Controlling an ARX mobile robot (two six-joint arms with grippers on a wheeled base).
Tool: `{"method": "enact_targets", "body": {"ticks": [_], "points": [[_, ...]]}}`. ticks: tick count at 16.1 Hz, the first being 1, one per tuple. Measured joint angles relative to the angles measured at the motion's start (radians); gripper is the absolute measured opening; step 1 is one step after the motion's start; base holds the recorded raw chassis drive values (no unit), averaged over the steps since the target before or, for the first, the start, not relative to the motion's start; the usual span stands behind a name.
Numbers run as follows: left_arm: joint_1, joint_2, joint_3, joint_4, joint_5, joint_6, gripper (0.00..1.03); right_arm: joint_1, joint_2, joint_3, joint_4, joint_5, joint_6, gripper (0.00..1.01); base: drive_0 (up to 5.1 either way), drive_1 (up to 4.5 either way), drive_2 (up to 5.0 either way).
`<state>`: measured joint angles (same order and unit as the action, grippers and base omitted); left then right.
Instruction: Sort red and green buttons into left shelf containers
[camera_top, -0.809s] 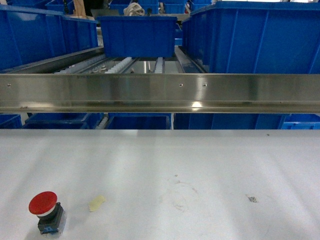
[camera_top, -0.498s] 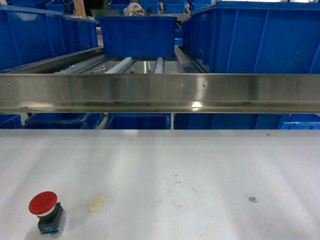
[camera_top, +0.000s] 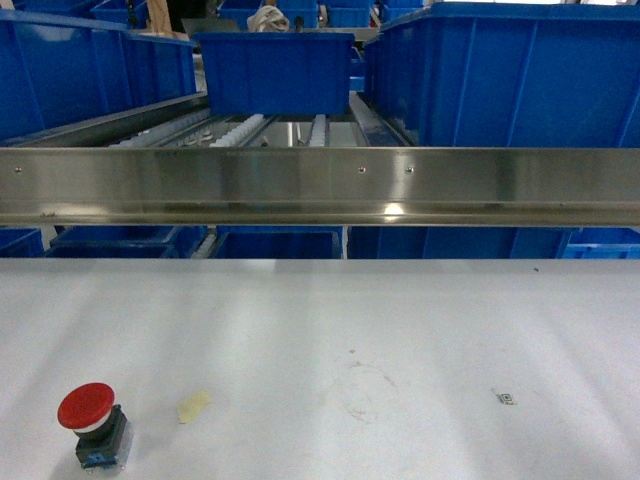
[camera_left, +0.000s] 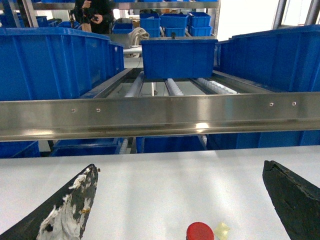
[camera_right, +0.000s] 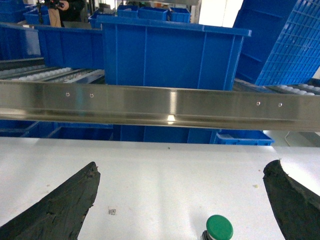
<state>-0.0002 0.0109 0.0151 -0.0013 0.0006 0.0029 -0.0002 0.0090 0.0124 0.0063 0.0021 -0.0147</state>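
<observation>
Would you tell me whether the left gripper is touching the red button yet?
Apart. The left wrist view shows the red button in clear table between the open left gripper's fingers.

A white tabletop (camera_top: 400, 320) fills the foreground, marked with faint scuffs (camera_top: 358, 385) and a scrap of yellowish tape (camera_top: 194, 405). Along its far edge runs a brushed steel rail (camera_top: 320, 185) with small screws, catching a bright reflection of overhead light. Behind it, roller tracks (camera_top: 240, 130) slope back into a shelving rack. Far back in the left wrist view, a person in dark clothing (camera_left: 95, 12) stands under bright daylight.
</observation>
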Motion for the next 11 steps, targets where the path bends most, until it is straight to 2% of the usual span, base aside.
{"method": "enact_targets", "body": {"ticks": [1, 3, 4, 7, 10, 11], "points": [[0.0, 0.034, 0.0, 0.072, 0.01, -0.001, 0.98, -0.011, 0.057, 0.0, 0.088, -0.007, 0.0, 0.98, 0.0, 0.0, 0.0], [-0.019, 0.339, 0.0, 0.344, 0.018, -0.004, 0.98, -0.097, 0.382, 0.001, 0.39, -0.046, 0.016, 0.98, 0.0, 0.0, 0.0], [-0.043, 0.497, 0.001, 0.489, 0.009, -0.004, 0.98, -0.122, 0.554, 0.003, 0.534, -0.061, 0.024, 0.98, 0.0, 0.0, 0.0], [-0.08, 0.739, 0.018, 0.677, 0.001, -0.004, 0.98, -0.126, 0.783, 0.031, 0.696, -0.069, 0.033, 0.98, 0.0, 0.0, 0.0], [-0.106, 0.92, 0.053, 0.75, -0.004, -0.003, 0.98, -0.135, 0.976, 0.059, 0.828, -0.069, 0.05, 0.98, 0.0, 0.0, 0.0], [-0.11, 0.999, 0.068, 0.806, 0.005, -0.005, 0.98, -0.137, 1.081, 0.071, 0.911, -0.051, 0.052, 0.98, 0.0, 0.0, 0.0]]}}
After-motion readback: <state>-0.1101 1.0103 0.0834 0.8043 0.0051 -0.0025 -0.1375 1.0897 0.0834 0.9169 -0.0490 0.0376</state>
